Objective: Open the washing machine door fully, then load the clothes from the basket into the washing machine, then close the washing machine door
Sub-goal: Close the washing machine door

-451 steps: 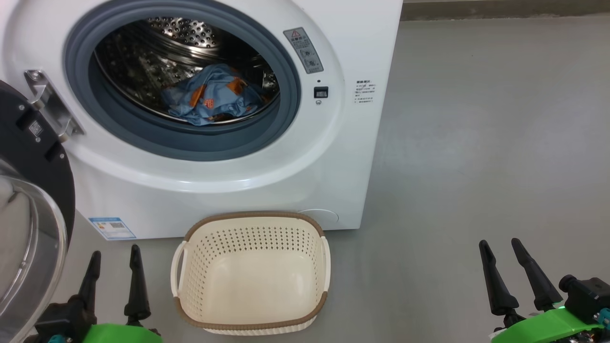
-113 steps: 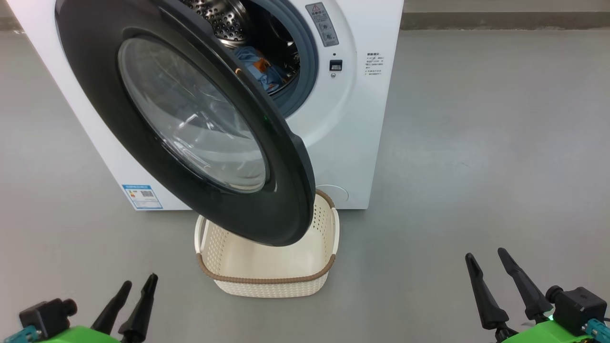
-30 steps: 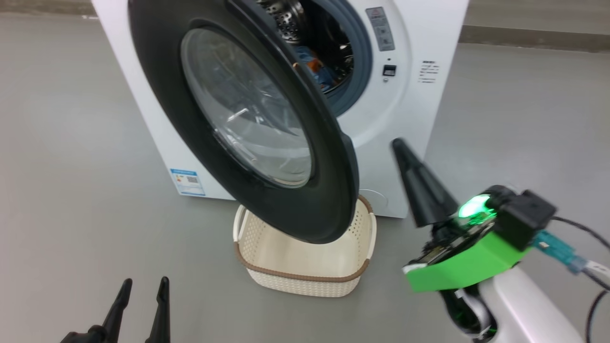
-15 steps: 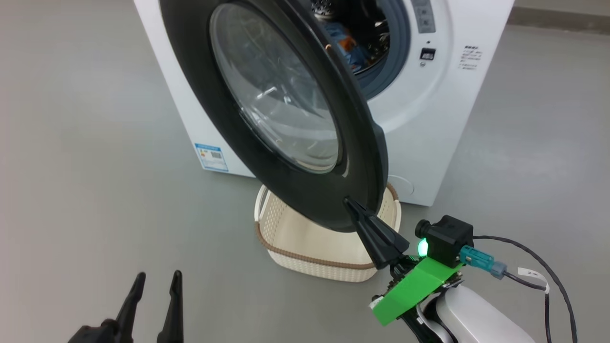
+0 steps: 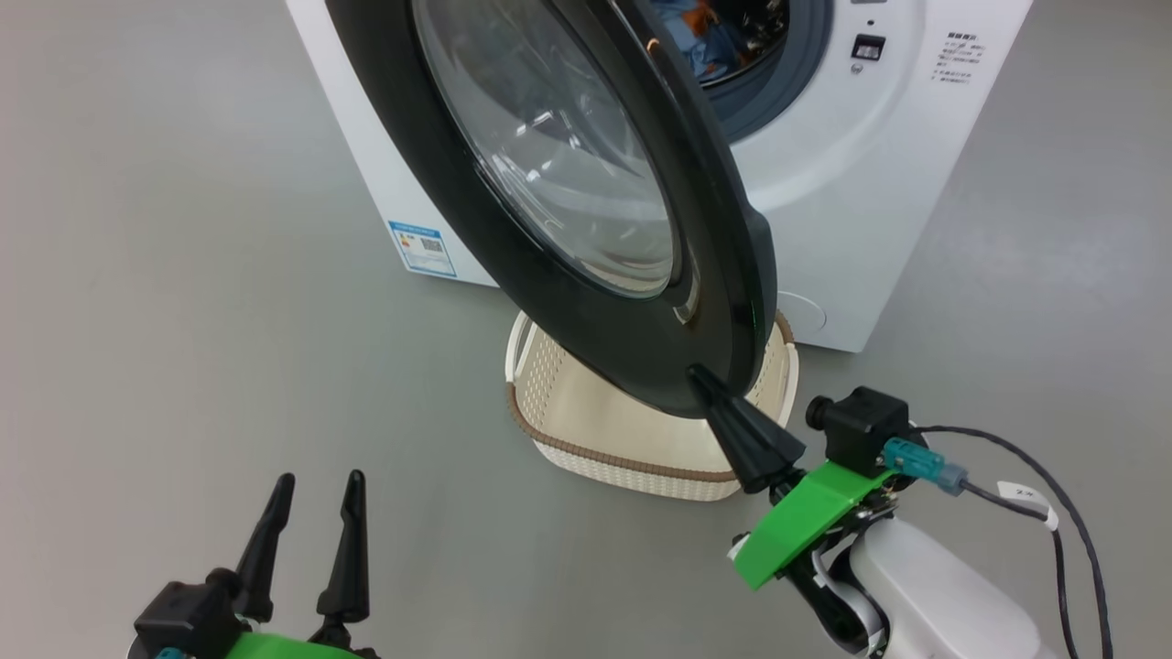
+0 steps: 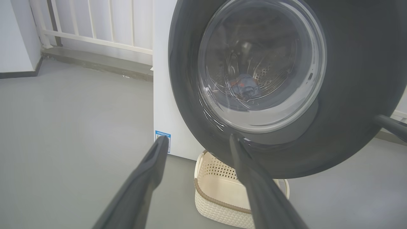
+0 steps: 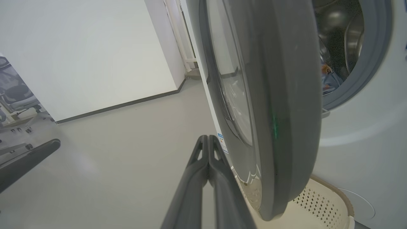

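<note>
- White washing machine [image 5: 870, 183] stands on the grey floor, its drum mouth partly uncovered.
- Glossy black washing machine door [image 5: 549, 302] hangs half-swung, with its lower rim above the basket. I judge closing to be the step in hand.
- Cream basket [image 5: 623, 439] sits just before the machine and looks empty where it shows.
- Right end effector [image 5: 699, 373], fingers pressed together, points its tip at the door's lower outer rim. Whether it touches cannot be told. The next move likely calls for a steady push toward the machine until the door sits flush.
- Left end effector [image 5: 320, 478] is spread, holds nothing and is well apart from the door.
- Blue clothes [image 5: 705, 41] lie inside the drum.
</note>
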{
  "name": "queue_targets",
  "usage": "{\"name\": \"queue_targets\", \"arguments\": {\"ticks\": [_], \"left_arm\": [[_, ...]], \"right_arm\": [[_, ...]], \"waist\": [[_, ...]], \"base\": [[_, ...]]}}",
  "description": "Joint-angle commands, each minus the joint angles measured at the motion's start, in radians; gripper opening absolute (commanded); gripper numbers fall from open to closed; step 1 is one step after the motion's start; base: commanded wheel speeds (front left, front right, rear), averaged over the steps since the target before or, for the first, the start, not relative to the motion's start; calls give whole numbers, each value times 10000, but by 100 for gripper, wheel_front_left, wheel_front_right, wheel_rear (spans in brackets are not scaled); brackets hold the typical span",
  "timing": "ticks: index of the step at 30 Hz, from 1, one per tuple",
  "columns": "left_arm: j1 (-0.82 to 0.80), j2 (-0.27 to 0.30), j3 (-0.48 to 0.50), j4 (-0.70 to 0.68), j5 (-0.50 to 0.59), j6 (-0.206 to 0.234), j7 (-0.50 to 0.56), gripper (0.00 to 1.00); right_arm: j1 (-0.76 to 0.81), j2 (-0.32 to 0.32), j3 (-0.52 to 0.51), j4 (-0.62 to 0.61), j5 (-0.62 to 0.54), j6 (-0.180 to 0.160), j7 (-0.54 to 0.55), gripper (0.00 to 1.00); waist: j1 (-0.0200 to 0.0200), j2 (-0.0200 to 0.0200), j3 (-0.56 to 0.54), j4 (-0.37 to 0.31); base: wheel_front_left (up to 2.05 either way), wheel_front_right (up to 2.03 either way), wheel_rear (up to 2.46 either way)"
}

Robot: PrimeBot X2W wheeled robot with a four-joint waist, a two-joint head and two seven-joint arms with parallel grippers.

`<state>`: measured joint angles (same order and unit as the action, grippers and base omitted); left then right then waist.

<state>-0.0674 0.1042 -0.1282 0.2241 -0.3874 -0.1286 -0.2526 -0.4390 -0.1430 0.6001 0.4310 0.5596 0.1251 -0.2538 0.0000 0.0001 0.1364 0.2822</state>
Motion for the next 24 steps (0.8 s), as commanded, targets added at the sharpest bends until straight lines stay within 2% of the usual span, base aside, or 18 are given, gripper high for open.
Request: {"name": "queue_targets", "arguments": {"ticks": [1, 24], "left_arm": [[-390, 77, 289, -221, -91, -21, -91, 100], [-1065, -125, 102, -532, -183, -21, -91, 100]], "right_arm": [[-246, 66, 12, -176, 34, 56, -80, 0], [-995, -228, -1807, -385, -365, 56, -80, 0]], "waist": [[0, -1, 97, 51], [0, -1, 1113, 105]], "base": [[0, 0, 0], [0, 0, 0]]}}
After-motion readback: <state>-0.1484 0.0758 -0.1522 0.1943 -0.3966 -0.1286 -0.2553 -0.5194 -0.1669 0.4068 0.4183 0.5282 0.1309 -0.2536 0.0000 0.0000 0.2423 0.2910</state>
